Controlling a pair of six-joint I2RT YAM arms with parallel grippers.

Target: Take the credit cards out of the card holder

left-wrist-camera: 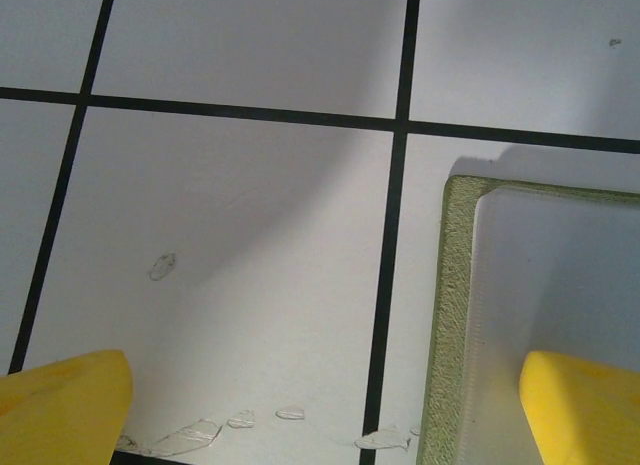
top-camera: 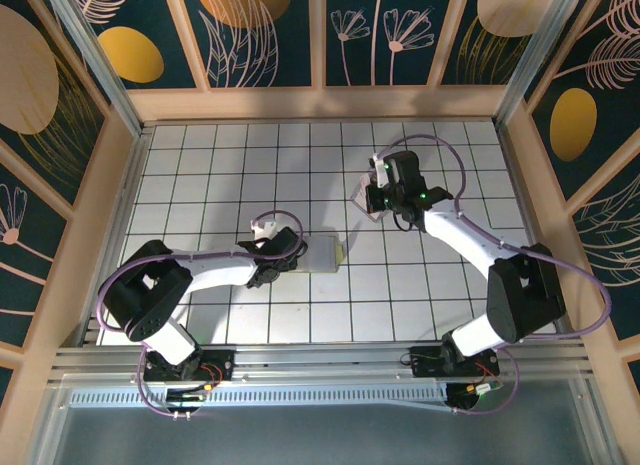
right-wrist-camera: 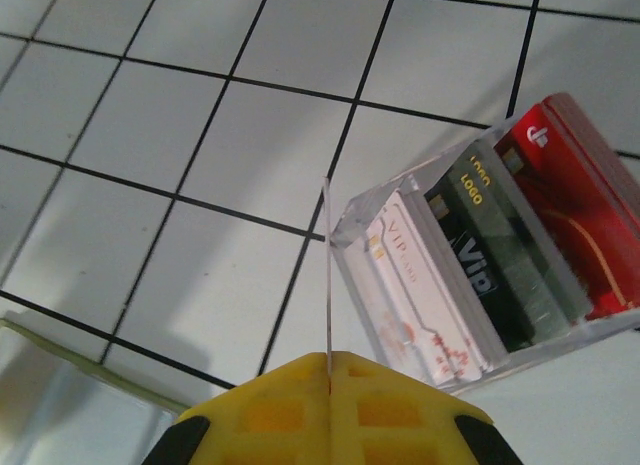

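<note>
The flat, roughly square yellow-green-rimmed tray lies on the white, black-gridded surface (top-camera: 200, 175) directly ahead of the left pincer (top-camera: 300, 253), whose yellow fingers stand wide apart with nothing between them. The left wrist view adds texture that the top view lacks: a finely woven yellow-green rim (left-wrist-camera: 458, 315) runs around a smooth pale inside (left-wrist-camera: 540, 275). There one finger (left-wrist-camera: 585, 410) hangs over that pale face, and the other sits out over bare tile. The right pincer (top-camera: 372, 200) is right at the card holder and is pressed together on a thin card. Its wrist view shows the card edge-on between the yellow tips. Just ahead and to the right, three stacks of cards stand side by side in the clear plastic holder: white VIP cards (right-wrist-camera: 420, 285), dark cards (right-wrist-camera: 490, 250) marked LOGO and VIP, and red cards (right-wrist-camera: 580, 200).
</note>
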